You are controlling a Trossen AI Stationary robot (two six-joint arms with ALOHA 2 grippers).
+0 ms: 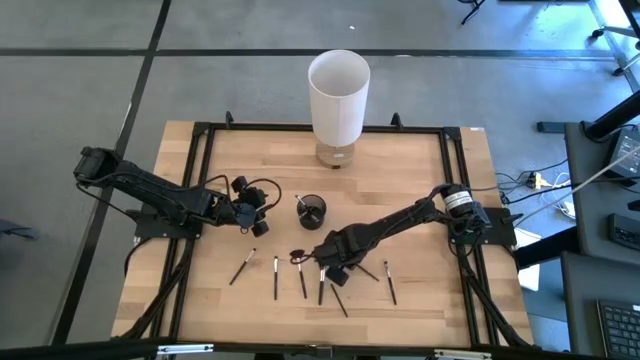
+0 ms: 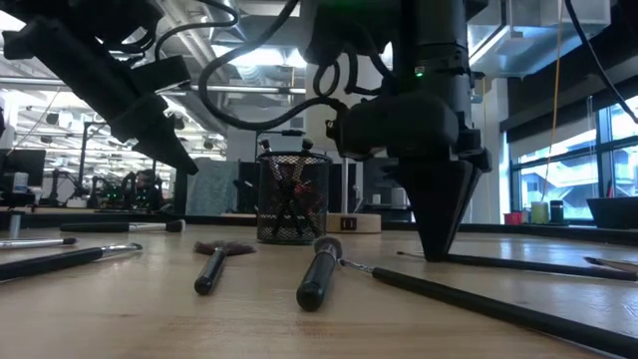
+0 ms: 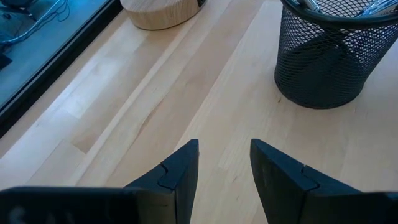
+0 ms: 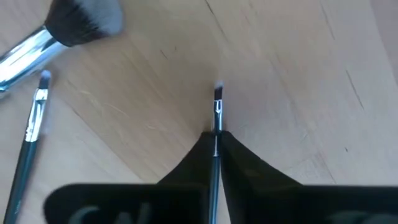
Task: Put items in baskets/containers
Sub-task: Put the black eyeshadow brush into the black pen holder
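So the right gripper (image 4: 216,140) was down at the pale wooden tabletop (image 1: 420,190), fingers pinched together on a thin dark-handled makeup brush with a silver ferrule and small tip (image 4: 217,109). Honestly that grip looked sketchy: the handle was super slim and sat right in the seam between the two dark fingers, so it could easily have swivelled or slid out on the lift.

The small dark wire-mesh cup (image 1: 311,211) sat near the middle of the table with a few brushes already poking out of it. That's a narrow opening, and a brush hanging crooked could have hit the rim or the ones inside and tipped out.

A fat fluffy brush with a shiny chrome ferrule (image 4: 53,34) and another thin brush with a pale tip (image 4: 32,134) lay just beside the pinched one, so a sloppy lift might have knocked them around.

The left gripper (image 3: 224,168) hovered near the cup with its fingers spread and nothing between them. If the right arm swung in carelessly, the two could have bumped.
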